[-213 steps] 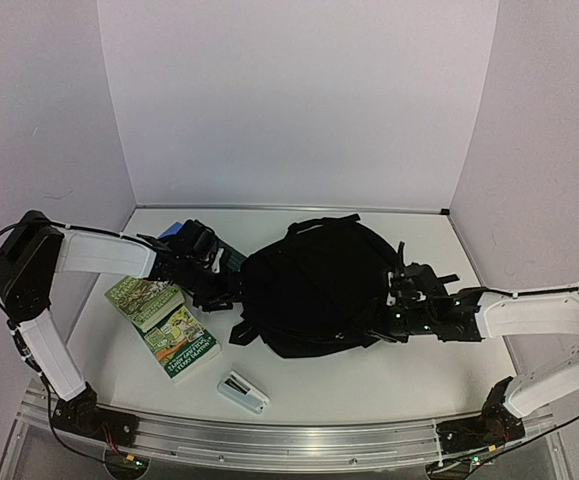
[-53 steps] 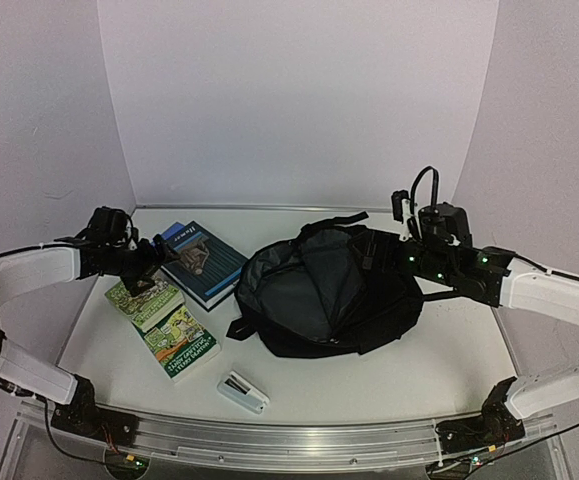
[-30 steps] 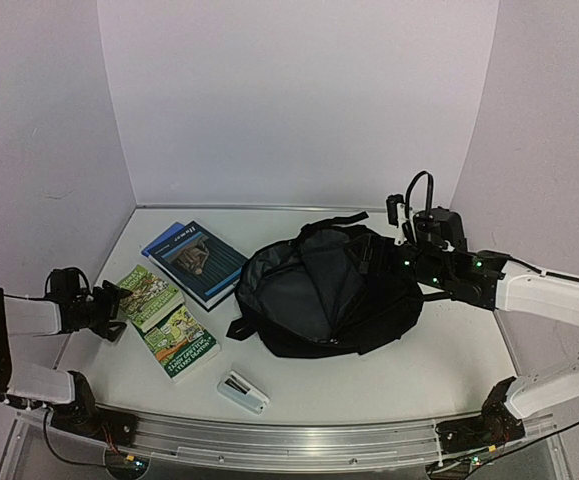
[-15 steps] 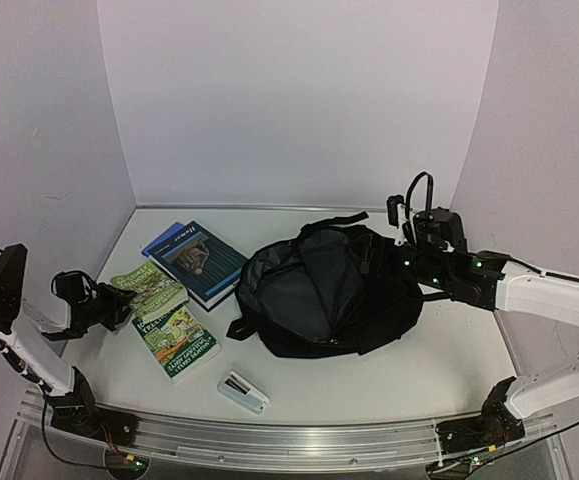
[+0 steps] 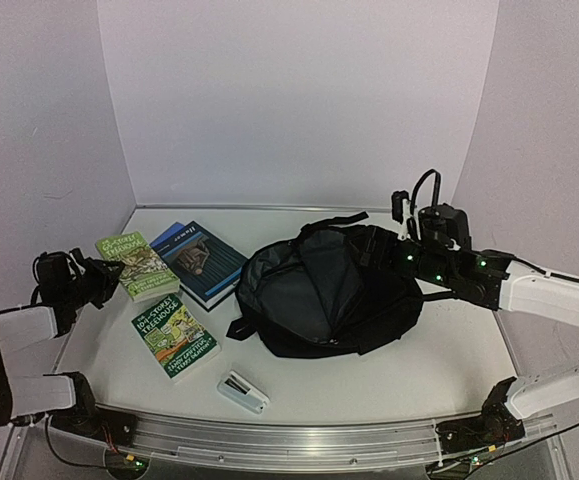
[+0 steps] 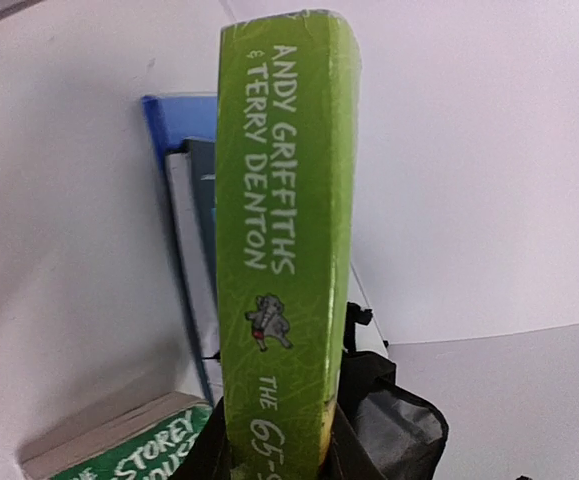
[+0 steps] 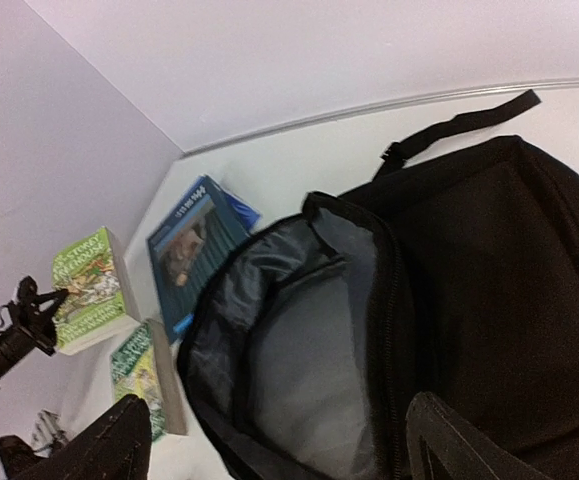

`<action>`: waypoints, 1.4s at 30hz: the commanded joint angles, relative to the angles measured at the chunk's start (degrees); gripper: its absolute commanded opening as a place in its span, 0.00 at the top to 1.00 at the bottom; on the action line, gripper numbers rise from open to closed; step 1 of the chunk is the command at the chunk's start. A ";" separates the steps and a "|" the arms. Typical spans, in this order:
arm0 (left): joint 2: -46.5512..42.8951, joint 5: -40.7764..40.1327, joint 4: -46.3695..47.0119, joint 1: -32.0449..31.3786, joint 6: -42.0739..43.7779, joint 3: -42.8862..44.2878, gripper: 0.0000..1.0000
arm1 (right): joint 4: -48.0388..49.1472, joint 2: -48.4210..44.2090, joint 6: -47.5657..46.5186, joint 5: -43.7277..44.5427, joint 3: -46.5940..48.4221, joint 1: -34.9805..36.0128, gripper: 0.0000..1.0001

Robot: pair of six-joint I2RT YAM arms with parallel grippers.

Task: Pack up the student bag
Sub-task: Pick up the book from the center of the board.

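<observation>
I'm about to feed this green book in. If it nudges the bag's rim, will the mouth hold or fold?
Probably fold: the student bag is soft fabric and its grey lining sags in creases. It may also slide on the smooth table, since the right gripper hangs open above it rather than gripping it. Bring the green book in high.

The top view looks down on the bag [image 5: 369,300] from behind my bases. My right wrist peers close into it; my left, well left, faces it past a book [image 6: 284,230] all views share.
</observation>
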 commanded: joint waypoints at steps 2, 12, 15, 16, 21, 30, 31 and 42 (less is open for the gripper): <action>-12.12 -9.39 -8.33 -8.44 2.00 10.25 1.00 | 16.26 0.54 12.31 -9.02 2.54 0.85 0.10; -9.97 -26.54 1.29 -29.47 -1.37 15.64 1.00 | 36.03 14.08 25.73 -8.27 5.20 8.69 0.02; -4.92 -30.54 7.84 -36.64 -1.70 17.85 1.00 | 41.86 19.46 28.97 -7.05 5.94 10.62 0.02; -3.98 -31.59 8.83 -38.03 -1.63 18.43 1.00 | 42.97 20.56 29.63 -7.20 6.23 10.80 0.02; 1.11 -38.27 16.77 -46.86 0.33 21.48 1.00 | 52.48 29.59 35.53 -10.46 8.82 12.55 0.02; 6.57 -41.65 25.55 -53.70 -0.96 23.05 1.00 | 57.76 36.62 39.17 -9.38 11.29 14.07 0.02; 7.07 -41.71 25.80 -54.11 -1.31 23.27 1.00 | 57.76 36.92 39.17 -8.71 11.35 14.08 0.02; 9.30 -44.30 29.19 -59.27 -3.18 23.50 1.00 | 60.57 40.21 38.49 -3.12 14.08 14.04 0.02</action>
